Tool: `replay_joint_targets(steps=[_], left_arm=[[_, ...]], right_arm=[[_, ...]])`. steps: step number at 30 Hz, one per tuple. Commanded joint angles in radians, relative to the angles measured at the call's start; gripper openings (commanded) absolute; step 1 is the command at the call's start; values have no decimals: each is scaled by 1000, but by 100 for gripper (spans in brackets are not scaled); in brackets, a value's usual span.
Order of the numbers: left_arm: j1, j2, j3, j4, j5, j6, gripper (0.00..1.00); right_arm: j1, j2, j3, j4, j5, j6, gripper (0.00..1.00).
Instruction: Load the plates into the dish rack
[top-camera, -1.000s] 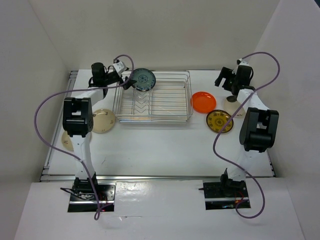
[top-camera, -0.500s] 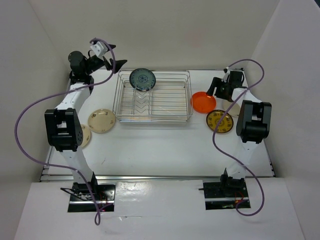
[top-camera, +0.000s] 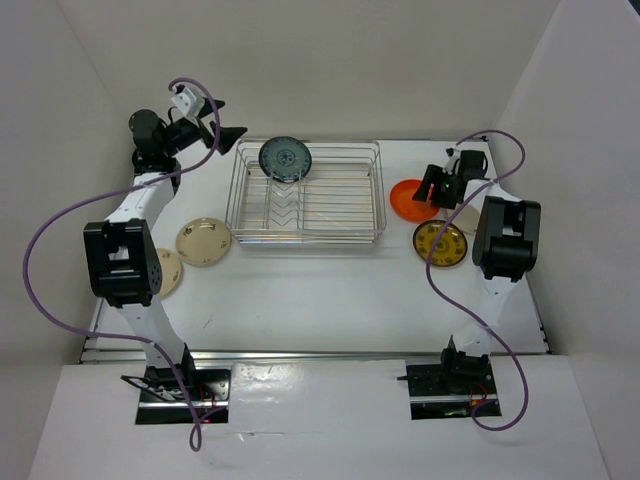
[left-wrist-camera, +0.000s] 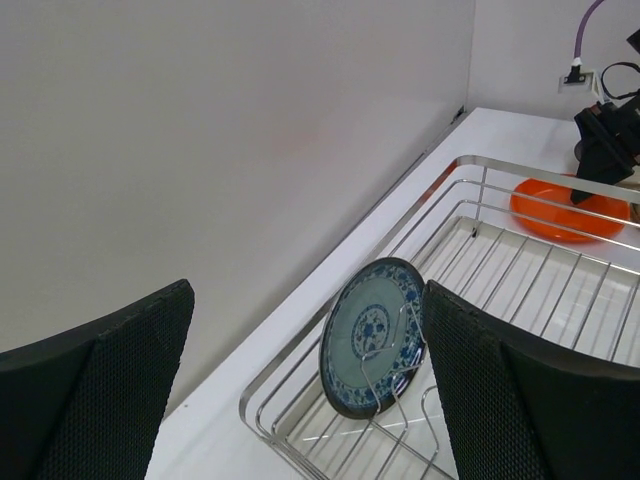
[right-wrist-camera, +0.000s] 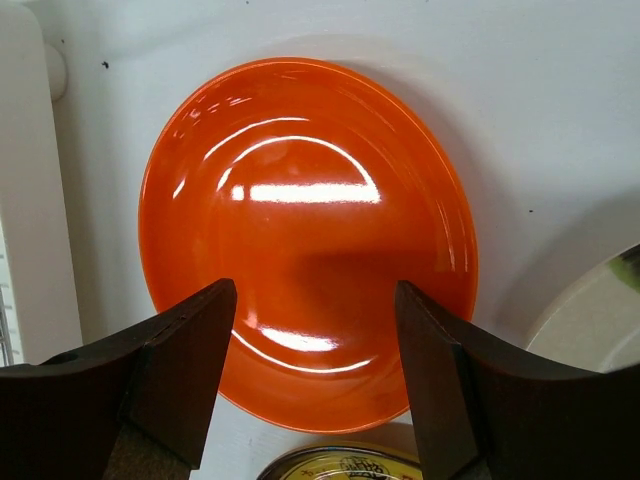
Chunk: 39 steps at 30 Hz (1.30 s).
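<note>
The silver wire dish rack (top-camera: 305, 238) stands at the back middle of the table. A dark teal patterned plate (top-camera: 285, 158) stands upright in its back left corner and also shows in the left wrist view (left-wrist-camera: 375, 335). My left gripper (top-camera: 228, 118) is open and empty, raised left of the rack (left-wrist-camera: 520, 168). My right gripper (top-camera: 432, 190) is open, low over the orange plate (right-wrist-camera: 305, 210), which lies flat right of the rack (top-camera: 405, 200). A yellow-gold plate (top-camera: 440, 243) lies just in front of it.
Two cream plates lie left of the rack, one (top-camera: 204, 241) in the open and one (top-camera: 168, 272) partly behind my left arm. Another cream plate's edge (right-wrist-camera: 600, 310) shows beside the orange one. White walls close in the back and sides.
My left gripper has pulled up and back to the left, away from the teal plate, which stays in the rack. My right gripper has come down over the orange plate.
</note>
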Motion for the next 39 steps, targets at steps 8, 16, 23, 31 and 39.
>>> replay_joint_targets(steps=[8, 16, 23, 31, 39], left_arm=[[54, -87, -66, 110, 39, -114, 100], [63, -107, -105, 61, 2, -94, 100], [92, -116, -143, 50, -34, -114, 100], [132, -125, -177, 95, -25, -164, 100], [152, -177, -227, -89, -175, -183, 100]], right_arm=[[-10, -120, 28, -13, -84, 14, 73], [-29, -93, 64, -69, 58, -7, 75], [-49, -33, 48, -54, 56, -7, 75], [-49, 31, 59, -45, 45, -7, 71], [-49, 85, 68, -36, 25, 2, 19]])
